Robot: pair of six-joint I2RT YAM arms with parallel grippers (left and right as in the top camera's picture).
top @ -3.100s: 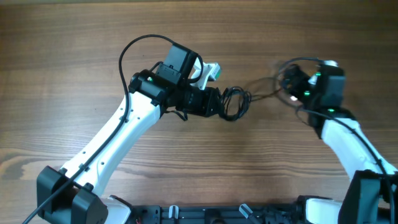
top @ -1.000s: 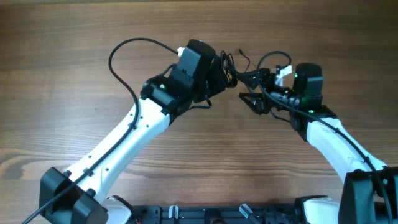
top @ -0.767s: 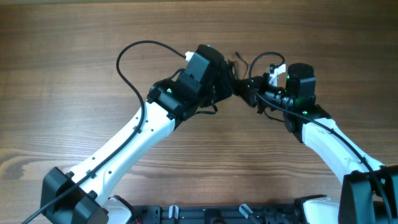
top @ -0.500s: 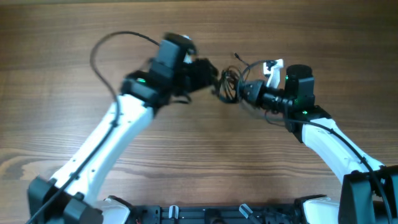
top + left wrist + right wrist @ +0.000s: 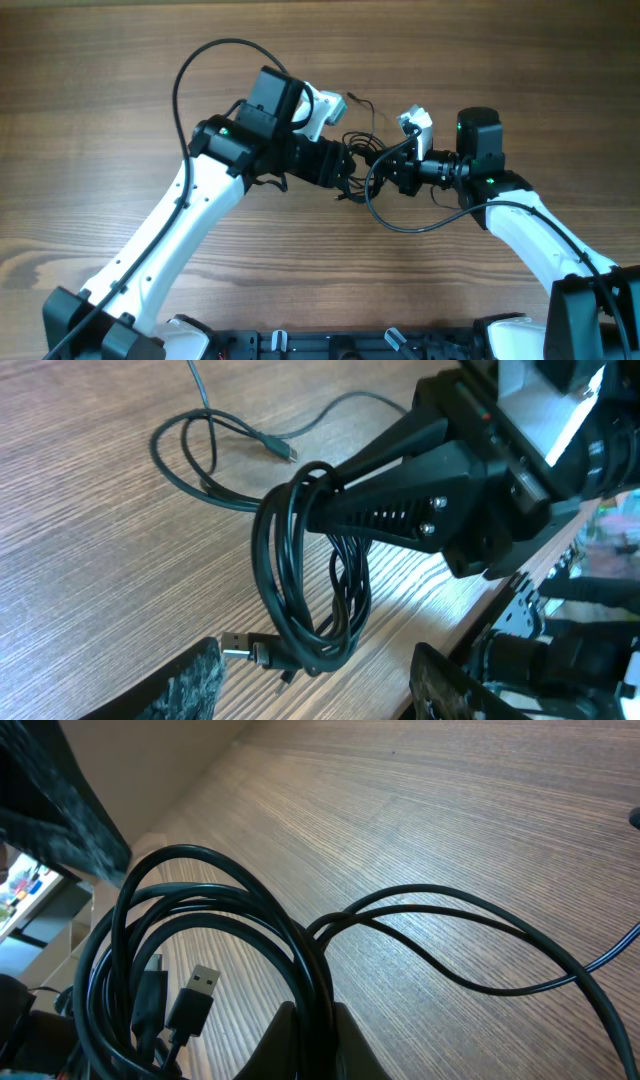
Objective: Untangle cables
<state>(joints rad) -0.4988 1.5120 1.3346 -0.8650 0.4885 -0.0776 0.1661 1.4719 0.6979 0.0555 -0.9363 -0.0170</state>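
Because the thin black flexible cables (image 5: 345,600) are light, limp and smooth-sheathed, they are judged likely to sag, slip over one another and tighten if pulled hard. A hold is best taken on a single outer loop or just behind the small metal-tipped plug (image 5: 238,651) hanging at the bottom of the coil, not on the whole bunch.

The coil is held above the brown wood-grain table (image 5: 90,560), between the two arms, and is pinched at its upper edge by the right gripper (image 5: 322,510), whose black fingers are closed tight on several strands. Loose runs trail away from the coil and lie on the wood beyond it. The left gripper (image 5: 315,678) is spread wide and holds nothing, and the coil hangs just in front of its pads.

Compared with half a second earlier, the left arm is seen lower and closer, its tool brought beside the bunch rather than up and off to the left. A long slack loop of the right arm's own cable now hangs in the air on the near side of the right gripper.
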